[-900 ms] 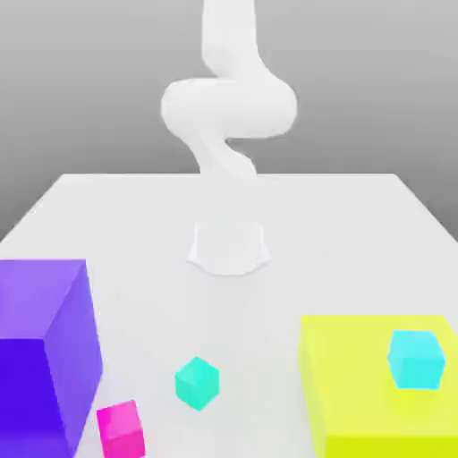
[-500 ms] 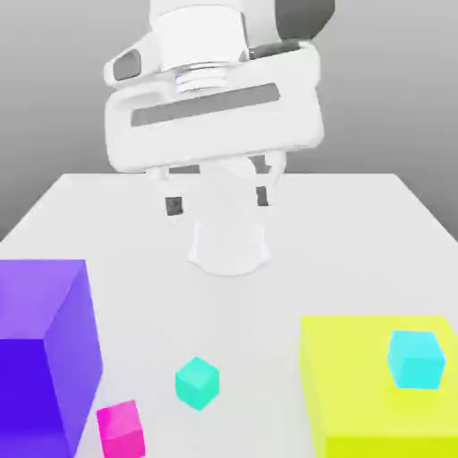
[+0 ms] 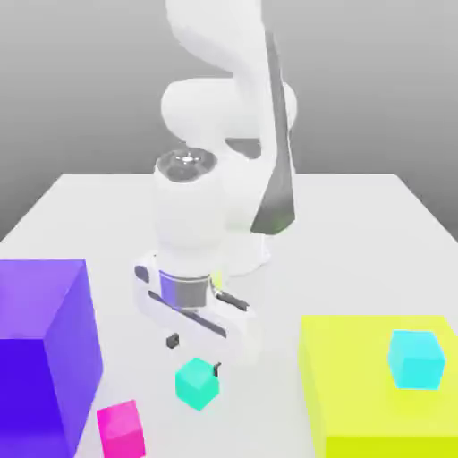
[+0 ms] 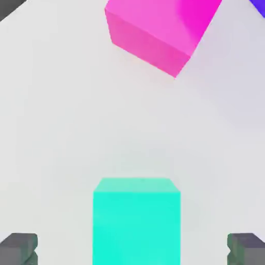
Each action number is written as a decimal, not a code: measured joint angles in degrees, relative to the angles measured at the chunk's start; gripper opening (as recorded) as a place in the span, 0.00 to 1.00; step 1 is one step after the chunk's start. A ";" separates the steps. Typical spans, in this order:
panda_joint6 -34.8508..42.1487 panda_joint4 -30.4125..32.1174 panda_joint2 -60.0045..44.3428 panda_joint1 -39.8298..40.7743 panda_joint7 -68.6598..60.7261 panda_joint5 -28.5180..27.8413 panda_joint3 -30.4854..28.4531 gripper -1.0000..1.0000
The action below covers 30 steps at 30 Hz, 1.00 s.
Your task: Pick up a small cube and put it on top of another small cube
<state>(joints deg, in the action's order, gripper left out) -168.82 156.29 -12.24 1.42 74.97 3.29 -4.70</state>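
1. Looking down, we see our gripper (image 3: 194, 353) spread wide, holding nothing, just above the teal cube (image 3: 197, 383).
2. We see the teal cube on the table (image 3: 358, 233), near the pink cube (image 3: 121, 429).

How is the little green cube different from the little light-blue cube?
The teal-green cube sits on the white table, while the sky-blue cube sits up on the big yellow block. The teal-green cube has the open gripper just above it; the sky-blue cube stands alone. Both are small and plain.
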 joint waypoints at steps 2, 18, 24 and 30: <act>-2.49 -0.56 -3.14 1.03 -0.57 0.81 1.22 0.50; 2.78 0.76 3.54 0.69 1.32 -1.67 0.33 0.00; 7.44 -0.36 6.54 0.56 8.97 -1.74 -0.61 0.00; 10.13 -3.67 5.48 0.19 21.22 -1.11 -2.26 0.00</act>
<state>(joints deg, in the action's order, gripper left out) -158.69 152.62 -6.76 1.61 96.20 2.19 -6.96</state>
